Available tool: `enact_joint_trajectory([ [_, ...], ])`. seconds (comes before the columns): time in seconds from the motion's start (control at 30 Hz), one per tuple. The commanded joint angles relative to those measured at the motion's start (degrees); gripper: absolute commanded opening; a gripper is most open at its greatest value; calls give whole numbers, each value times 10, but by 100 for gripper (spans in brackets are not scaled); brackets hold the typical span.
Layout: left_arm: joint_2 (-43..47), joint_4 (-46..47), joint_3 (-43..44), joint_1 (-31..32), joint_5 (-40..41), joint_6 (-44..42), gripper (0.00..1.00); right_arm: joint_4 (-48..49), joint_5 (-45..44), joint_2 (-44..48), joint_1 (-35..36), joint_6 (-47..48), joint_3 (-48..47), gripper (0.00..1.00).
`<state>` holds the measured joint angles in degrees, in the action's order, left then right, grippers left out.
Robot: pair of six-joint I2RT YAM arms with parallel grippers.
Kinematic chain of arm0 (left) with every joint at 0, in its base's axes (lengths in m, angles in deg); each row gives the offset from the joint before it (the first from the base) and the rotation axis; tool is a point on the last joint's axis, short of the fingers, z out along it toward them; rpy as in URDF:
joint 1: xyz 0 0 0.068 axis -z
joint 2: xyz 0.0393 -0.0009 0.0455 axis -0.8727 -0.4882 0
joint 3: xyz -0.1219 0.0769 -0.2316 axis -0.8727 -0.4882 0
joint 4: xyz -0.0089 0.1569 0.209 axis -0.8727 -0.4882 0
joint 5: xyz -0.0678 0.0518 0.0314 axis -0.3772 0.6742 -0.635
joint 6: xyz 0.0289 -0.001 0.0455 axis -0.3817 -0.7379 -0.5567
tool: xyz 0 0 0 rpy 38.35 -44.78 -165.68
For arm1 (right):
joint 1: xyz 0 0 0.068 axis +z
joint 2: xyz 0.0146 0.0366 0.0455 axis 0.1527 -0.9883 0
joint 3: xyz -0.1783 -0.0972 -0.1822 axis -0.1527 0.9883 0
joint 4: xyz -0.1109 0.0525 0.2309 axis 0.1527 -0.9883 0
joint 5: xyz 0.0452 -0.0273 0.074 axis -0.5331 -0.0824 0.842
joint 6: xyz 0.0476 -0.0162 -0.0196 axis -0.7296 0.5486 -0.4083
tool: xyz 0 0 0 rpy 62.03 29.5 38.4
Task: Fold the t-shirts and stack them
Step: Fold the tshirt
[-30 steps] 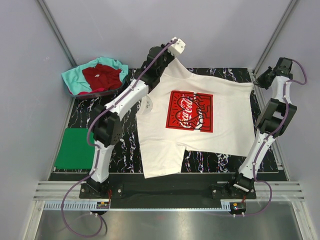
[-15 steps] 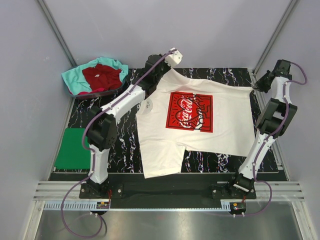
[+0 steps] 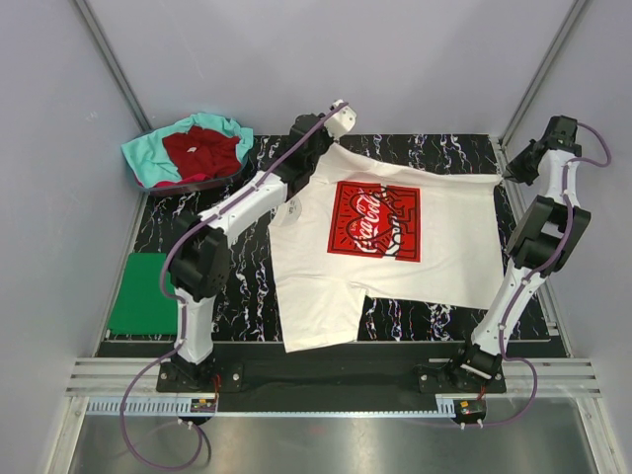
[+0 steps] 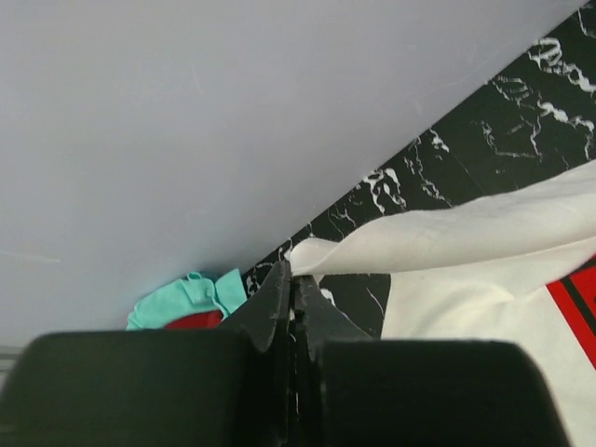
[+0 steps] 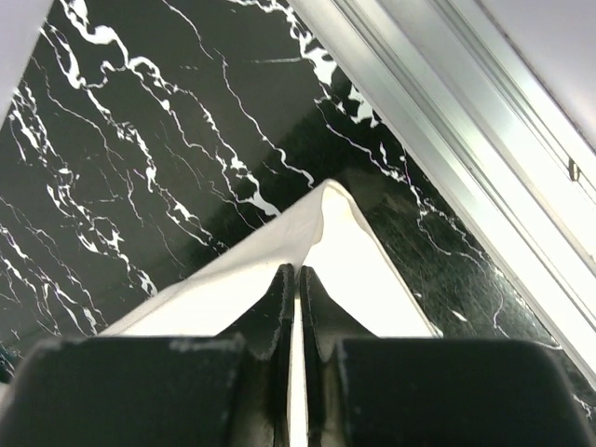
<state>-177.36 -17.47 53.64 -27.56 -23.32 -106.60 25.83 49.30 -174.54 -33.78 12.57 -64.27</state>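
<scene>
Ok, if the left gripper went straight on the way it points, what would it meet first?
The left gripper, pinching a corner of the white t-shirt, would probably meet the grey back wall just past the table edge. Depth is unclear.

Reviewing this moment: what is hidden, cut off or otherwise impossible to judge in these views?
Top view: the left arm covers part of the white t-shirt at its neck edge.
Top view: the teal t-shirt and dark red t-shirt are bunched; what lies under them is hidden.
Left wrist: the left gripper blocks most of that pile.
Right wrist: the right gripper and the frame edge leave one shirt corner showing.
</scene>
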Motion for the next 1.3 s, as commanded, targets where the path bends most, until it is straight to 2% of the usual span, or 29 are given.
enact_joint_trajectory([
  [0.0,61,-2,-26,17,31,11,0,-17,-21,45,-9,2,7,0],
  [0.17,82,-15,-67,33,81,17,0,-19,-28,60,-9,8,38,0],
  [0.33,78,-48,-76,54,206,36,0,-23,-29,65,-9,15,51,0],
  [0.4,75,-74,-76,62,271,66,0,-27,-31,63,-10,18,54,0],
  [0.5,73,-132,-79,73,319,125,0,-30,-31,63,-10,19,59,0],
  [0.7,68,-209,-89,98,378,186,0,-30,-31,63,-10,20,70,0],
  [0.87,57,-302,-71,113,395,257,1,-36,-36,57,-10,21,64,0],
  [1.0,37,-390,-22,131,409,317,2,-39,-36,49,-10,23,58,0],
  [1.13,-2,-515,40,150,395,389,4,-42,-34,38,-10,24,48,0],
  [1.27,-16,-545,56,164,379,421,4,-44,-32,33,-10,25,44,0],
])
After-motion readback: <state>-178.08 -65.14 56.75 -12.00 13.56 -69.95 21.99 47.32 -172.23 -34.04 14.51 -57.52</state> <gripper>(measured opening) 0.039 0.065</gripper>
